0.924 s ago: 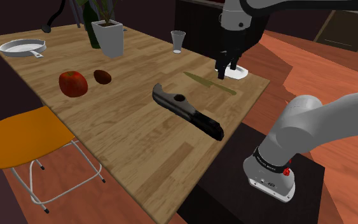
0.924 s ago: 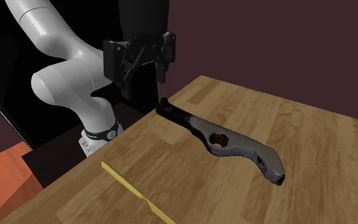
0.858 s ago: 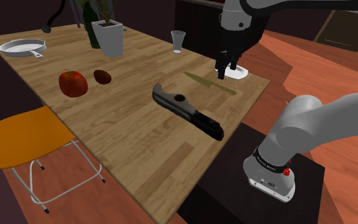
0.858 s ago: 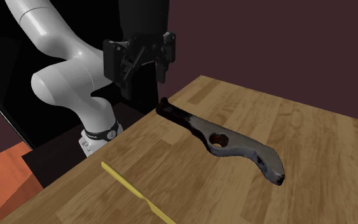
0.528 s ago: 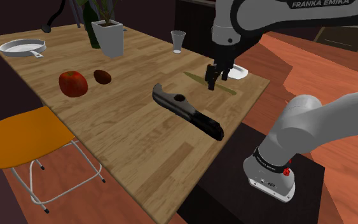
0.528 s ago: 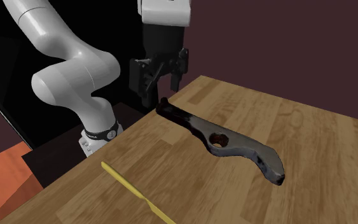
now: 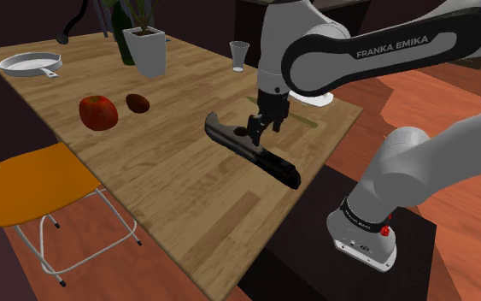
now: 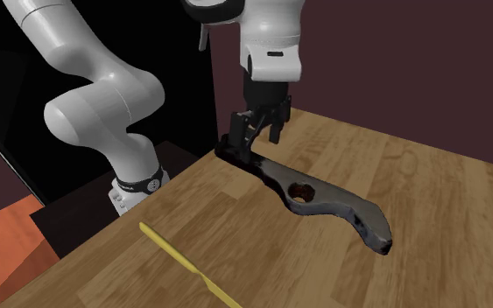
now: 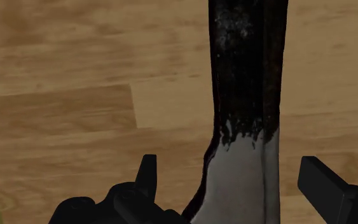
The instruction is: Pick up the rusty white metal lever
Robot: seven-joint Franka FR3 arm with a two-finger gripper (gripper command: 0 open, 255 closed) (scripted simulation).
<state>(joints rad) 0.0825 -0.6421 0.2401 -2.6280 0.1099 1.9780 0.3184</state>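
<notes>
Tool (image 7: 254, 135) moved from 1 o'clock of the lever (image 7: 262, 156) to directly over it, fingers spread either side, not touching. Lever flat on worktop (image 7: 170, 175), lying 10-to-4 o'clock, shoulder view.

On the one light wooden table (image 7: 178, 198) are counted one long black-and-grey lever (image 7: 274, 164), one red apple (image 7: 98, 112), one brown oval fruit (image 7: 138, 103), one clear glass (image 7: 240, 56), one white square planter (image 7: 147, 51), one grey pan (image 7: 26, 61) and one slim yellow knife (image 8: 187, 264).
</notes>
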